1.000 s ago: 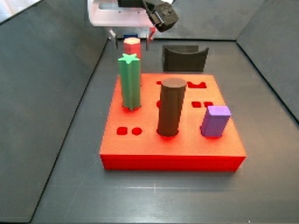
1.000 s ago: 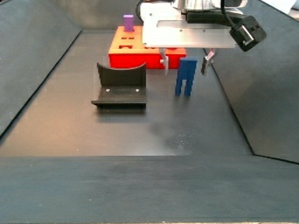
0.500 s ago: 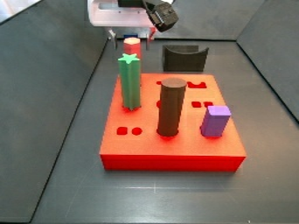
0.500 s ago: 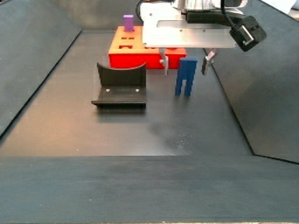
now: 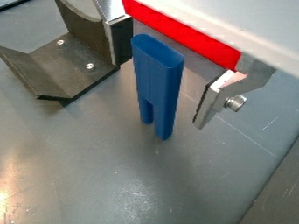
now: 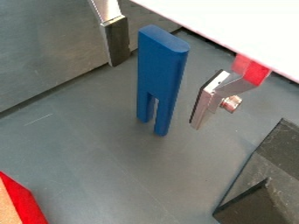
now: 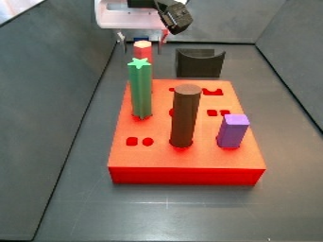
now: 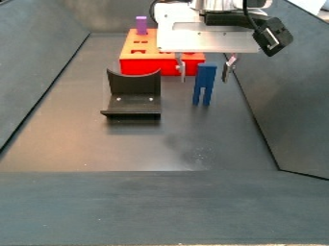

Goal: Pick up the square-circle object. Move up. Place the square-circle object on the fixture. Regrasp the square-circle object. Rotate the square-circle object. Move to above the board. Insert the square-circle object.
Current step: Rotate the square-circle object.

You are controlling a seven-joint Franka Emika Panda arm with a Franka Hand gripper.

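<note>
The blue square-circle object stands upright on the grey floor, prongs down. My gripper is open around it, and in the second wrist view a gap shows between each finger and the piece. A side view shows the piece under my gripper, just right of the dark fixture and in front of the red board. The fixture lies close beside one finger. The other finger is over the open grey floor.
On the red board stand a green star-topped post, a tall dark brown cylinder and a purple block. The fixture sits behind the board. Sloped grey walls enclose the floor.
</note>
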